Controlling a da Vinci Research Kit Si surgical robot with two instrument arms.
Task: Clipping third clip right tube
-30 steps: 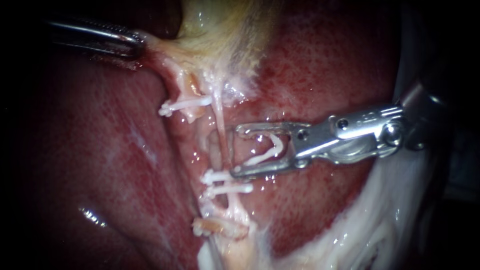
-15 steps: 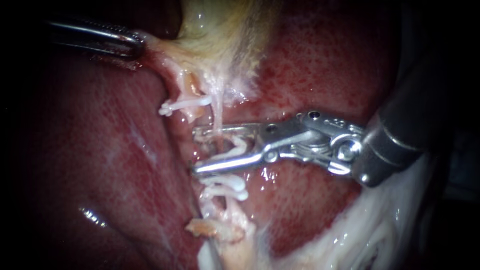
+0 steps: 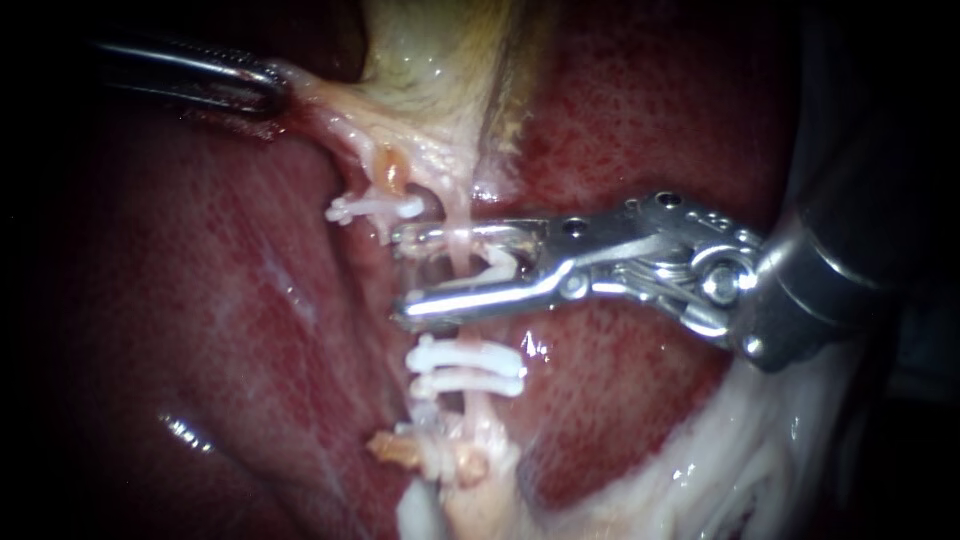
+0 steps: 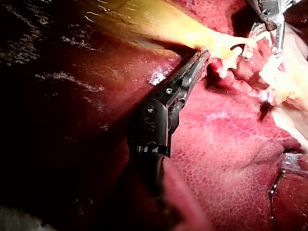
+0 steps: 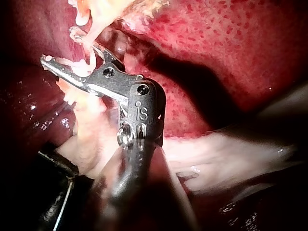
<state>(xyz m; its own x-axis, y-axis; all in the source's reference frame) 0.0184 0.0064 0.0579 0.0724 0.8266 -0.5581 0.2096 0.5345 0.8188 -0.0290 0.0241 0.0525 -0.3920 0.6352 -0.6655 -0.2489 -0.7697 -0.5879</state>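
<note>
In the endoscope view the right tube (image 3: 458, 255) runs down from the yellowish gallbladder (image 3: 440, 70) over the red liver (image 3: 230, 300). My right instrument (image 3: 402, 270) reaches in from the right. Its jaws stand apart astride this tube and carry a white clip (image 3: 497, 266) between them. Two white clips (image 3: 465, 368) sit on the same tube just below the jaws. One more clip (image 3: 375, 208) crosses the left tube. My left instrument (image 3: 262, 85) is shut on pale tissue at the gallbladder's edge, also seen from the left wrist (image 4: 199, 55). The right wrist view shows the tube (image 5: 89, 53) between the jaws (image 5: 60, 45).
White fatty tissue (image 3: 720, 460) lies under the right instrument's shaft. A frayed, orange-tinged tissue stump (image 3: 400, 450) hangs below the two lower clips. Liver surrounds the tubes on both sides.
My right instrument slid left until its jaws straddled the tube, then moved up the tube, away from the two lower clips. The left instrument has held still.
</note>
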